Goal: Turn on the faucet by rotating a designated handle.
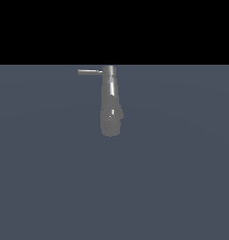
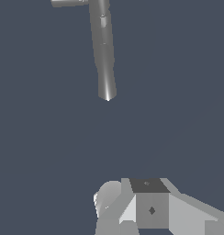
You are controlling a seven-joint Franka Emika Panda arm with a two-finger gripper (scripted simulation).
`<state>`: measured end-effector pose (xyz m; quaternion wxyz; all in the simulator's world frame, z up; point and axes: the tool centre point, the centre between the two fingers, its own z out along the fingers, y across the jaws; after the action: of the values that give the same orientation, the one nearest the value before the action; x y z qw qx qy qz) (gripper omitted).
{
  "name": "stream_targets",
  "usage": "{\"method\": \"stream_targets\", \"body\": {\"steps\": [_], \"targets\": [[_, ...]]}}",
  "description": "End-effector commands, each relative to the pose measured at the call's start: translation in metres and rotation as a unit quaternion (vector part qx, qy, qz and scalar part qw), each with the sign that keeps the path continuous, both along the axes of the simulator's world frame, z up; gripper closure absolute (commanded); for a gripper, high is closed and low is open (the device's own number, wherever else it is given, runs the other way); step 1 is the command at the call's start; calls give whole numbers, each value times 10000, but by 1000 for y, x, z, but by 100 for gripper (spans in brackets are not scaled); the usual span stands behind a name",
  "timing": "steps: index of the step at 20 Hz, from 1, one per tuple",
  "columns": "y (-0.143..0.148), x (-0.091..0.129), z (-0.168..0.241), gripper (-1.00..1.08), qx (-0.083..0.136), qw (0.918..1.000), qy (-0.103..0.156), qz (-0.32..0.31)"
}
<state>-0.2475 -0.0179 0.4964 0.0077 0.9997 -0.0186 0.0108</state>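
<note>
The claw (image 2: 153,206) was seen only in the wrist view, as a pale blocky body at the frame's edge; its fingertips were cut off, so whether it was open or closed could not be told. Nothing was held by it. In that view the faucet (image 2: 103,50) lay well ahead of the claw, its long column running roughly in line with the claw's forward direction, one end towards the claw. The handle (image 2: 69,2) was found at the far end, projecting sideways from the column, and only partly within the frame. The coming approach was judged to turn on that: the column had to be passed before the handle could be reached.

In the exterior view no arm or claw was shown at all. There the faucet (image 1: 110,101) was seen whole on the grey desk (image 1: 182,187), with its wider lumpy end visible, and the handle (image 1: 89,71) pointed towards the exterior view's left.
</note>
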Motion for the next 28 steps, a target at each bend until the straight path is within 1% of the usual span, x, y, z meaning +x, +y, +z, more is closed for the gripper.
{"method": "stream_targets", "body": {"steps": [1, 4, 11, 18, 23, 28], "targets": [[0, 0, 0, 108, 0, 10000, 0, 0], [1, 1, 2, 108, 17, 10000, -33, -25], [4, 3, 15, 108, 124, 9995, -242, -155], [4, 4, 15, 108, 128, 9995, -240, -185], [6, 15, 17, 108, 155, 9990, -227, -351], [8, 34, 18, 108, 195, 9975, -195, -648]]}}
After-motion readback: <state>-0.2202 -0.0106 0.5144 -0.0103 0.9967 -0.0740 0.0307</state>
